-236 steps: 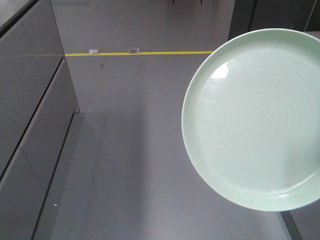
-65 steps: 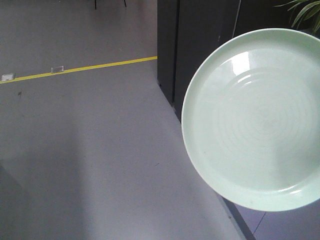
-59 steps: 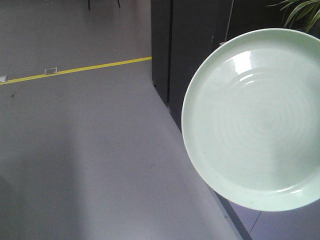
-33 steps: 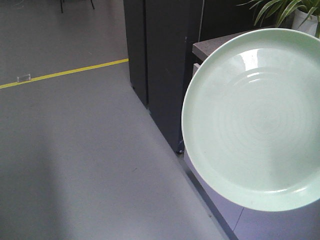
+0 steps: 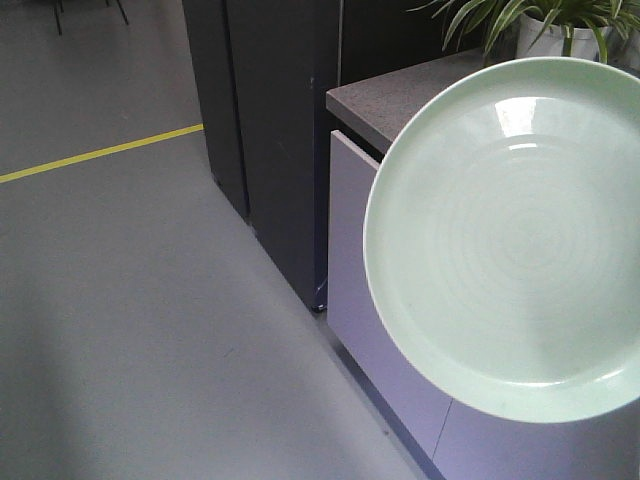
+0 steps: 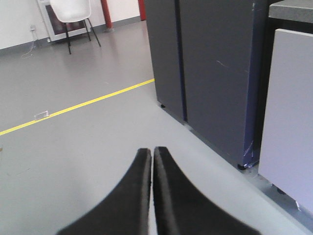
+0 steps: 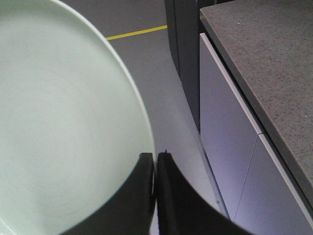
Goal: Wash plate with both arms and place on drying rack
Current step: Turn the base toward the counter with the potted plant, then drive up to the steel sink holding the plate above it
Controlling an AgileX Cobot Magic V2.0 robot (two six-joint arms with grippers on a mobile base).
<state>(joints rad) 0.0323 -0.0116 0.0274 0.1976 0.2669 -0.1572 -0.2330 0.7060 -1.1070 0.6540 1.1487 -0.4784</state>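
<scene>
Plate (image 5: 510,240) fills the right half of the front view. It is held up in the air with its face toward the camera, in front of the desk (image 5: 395,95) edge and above the floor (image 5: 130,330).

Right wrist view: right gripper (image 7: 155,159) at bottom centre, fingers drawn together with the plate's rim running in between them. I read this as a pinch on the rim, at one point only.

Left gripper (image 6: 152,152) is at the bottom of its view, fingers pressed together with nothing in them, pointing at the floor and a dark cabinet (image 6: 215,63).

No rack or sink in any view.

Handling, as judged:
- Glazed ceramic, so stiff, brittle and glossy; likely slick, more so once wet.
- A single rim pinch leaves most of the weight hanging out to one side, so it could pivot or slip.
- The raised rim is the only real purchase.
- A second hold by the left gripper on the opposite rim would steady it.
</scene>
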